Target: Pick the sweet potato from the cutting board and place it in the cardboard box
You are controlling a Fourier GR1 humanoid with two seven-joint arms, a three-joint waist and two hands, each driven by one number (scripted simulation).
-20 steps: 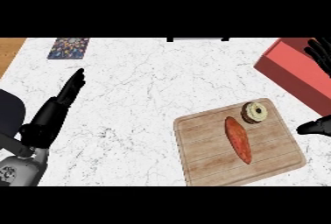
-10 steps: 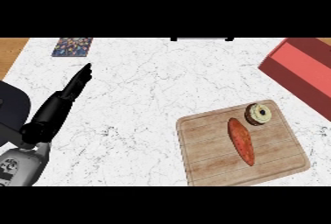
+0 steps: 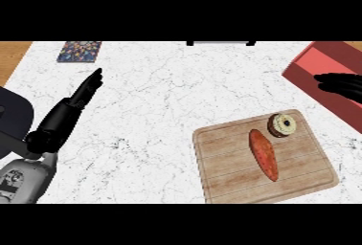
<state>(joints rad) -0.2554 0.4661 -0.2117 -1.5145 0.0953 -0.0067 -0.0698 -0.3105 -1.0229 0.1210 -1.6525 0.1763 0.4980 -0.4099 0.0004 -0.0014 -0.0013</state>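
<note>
Left hand (image 3: 79, 98) is resting far left of the cutting board (image 3: 233, 184), fingers straight, holding nothing. Sweet potato (image 3: 264, 154) is lying mid-board beside a doughnut (image 3: 283, 125). Right hand (image 3: 341, 85) is hovering over the cardboard box (image 3: 326, 56) up-right of the board, fingers loosely extended, empty.

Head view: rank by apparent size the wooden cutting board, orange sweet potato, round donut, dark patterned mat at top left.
1. Wooden cutting board, clearly largest.
2. Orange sweet potato.
3. Dark patterned mat, close to the sweet potato in area, so that pair is unsure.
4. Round donut, smallest.
</note>
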